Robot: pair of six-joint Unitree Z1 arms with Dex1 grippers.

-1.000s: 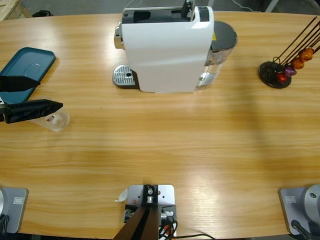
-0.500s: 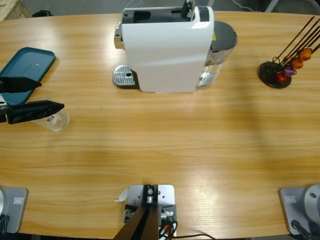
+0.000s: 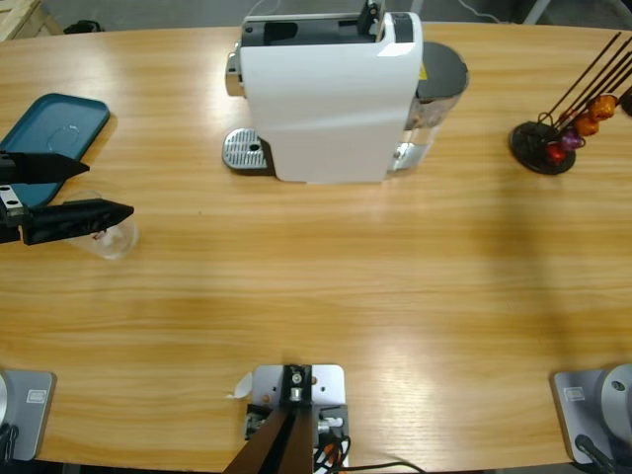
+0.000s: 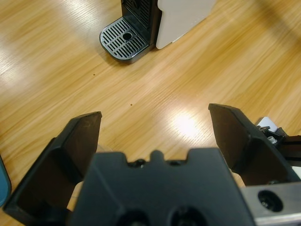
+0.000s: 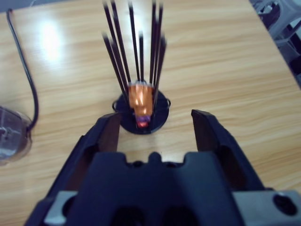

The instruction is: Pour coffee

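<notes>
Left gripper [image 3: 94, 190]: we see its black jaws spread wide at the bench's left edge, just above the small clear glass tumbler [image 3: 114, 237].
Coffee: we cannot make out any in the tumbler.
Right gripper [image 5: 155, 123]: jaws spread, facing the black wire capsule rack [image 5: 141, 101] with orange capsules.
Beyond: the white coffee machine [image 3: 331, 94], its metal drip grate [image 4: 123, 38], a teal tray [image 3: 59, 128], the wooden bench [image 3: 346, 286].

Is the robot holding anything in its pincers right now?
No. The left pincer is open above the small clear glass tumbler, not gripping it. The right pincer is open too, facing the black wire capsule stand.
</notes>
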